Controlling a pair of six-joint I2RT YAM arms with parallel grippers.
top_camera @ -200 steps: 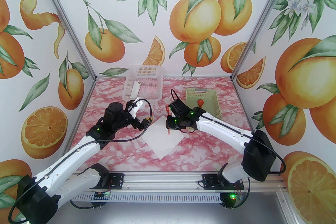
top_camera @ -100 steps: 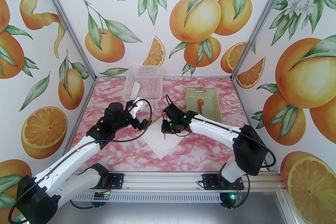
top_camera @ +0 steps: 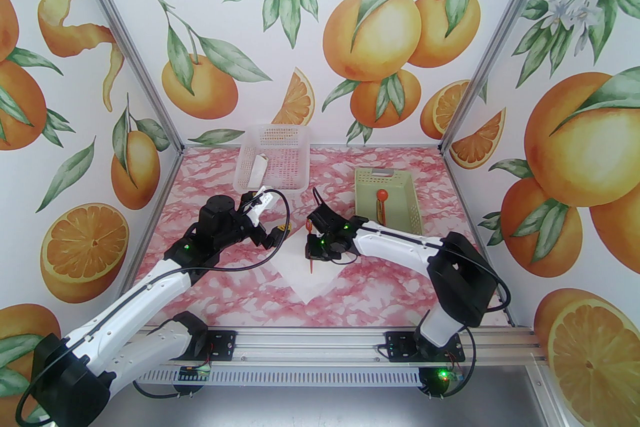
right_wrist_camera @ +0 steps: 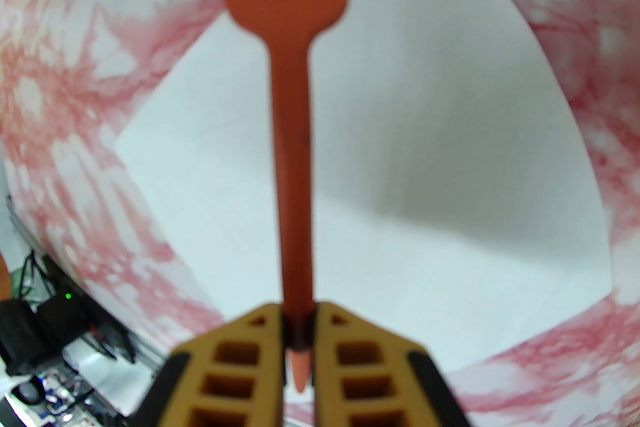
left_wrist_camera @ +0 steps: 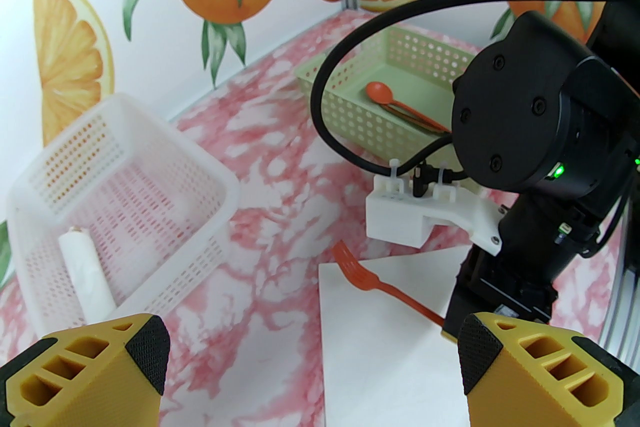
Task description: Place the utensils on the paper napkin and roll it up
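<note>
right hand is clamped on the handle end of the orange fork, directly above the paper napkin, which sits as a diamond on the tabletop. fork's long axis runs near-to-far, roughly along the napkin's diagonal, tines toward the far corner; we judge it not yet resting on the paper. so we only need to lower and let go, no yaw correction. left hand is empty, jaws apart, near the napkin's left edge. spoon sits in the green basket, nearer the right hand
</note>
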